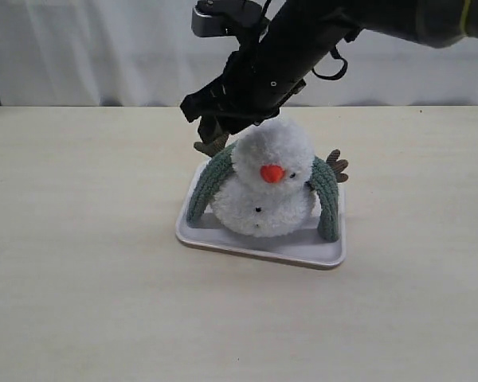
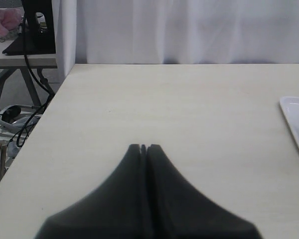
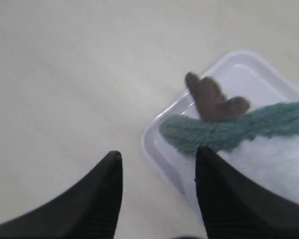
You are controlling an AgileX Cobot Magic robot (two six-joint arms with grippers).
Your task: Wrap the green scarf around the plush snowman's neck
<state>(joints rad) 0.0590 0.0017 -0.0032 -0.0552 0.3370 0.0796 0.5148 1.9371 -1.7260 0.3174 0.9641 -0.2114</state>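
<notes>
The plush snowman (image 1: 267,187) sits upright in a flat white tray (image 1: 247,245), orange nose to the front. The green scarf (image 1: 209,185) lies behind its neck, one end hanging down each side (image 1: 327,199). My right gripper (image 1: 211,127) hovers open to the left of the toy's head, above its brown twig arm (image 1: 211,147). In the right wrist view its jaws (image 3: 159,159) stand wide apart over the tray rim (image 3: 157,149), with the scarf end (image 3: 224,132) and twig arm (image 3: 212,99) beyond them. My left gripper (image 2: 143,147) is shut and empty over bare table.
The pale wooden table (image 1: 80,239) spreads wide on all sides of the tray. A white curtain (image 1: 80,48) hangs behind it. The left wrist view shows the table's far corner, a side table with a black stand (image 2: 37,30) and cables (image 2: 15,119) on the floor.
</notes>
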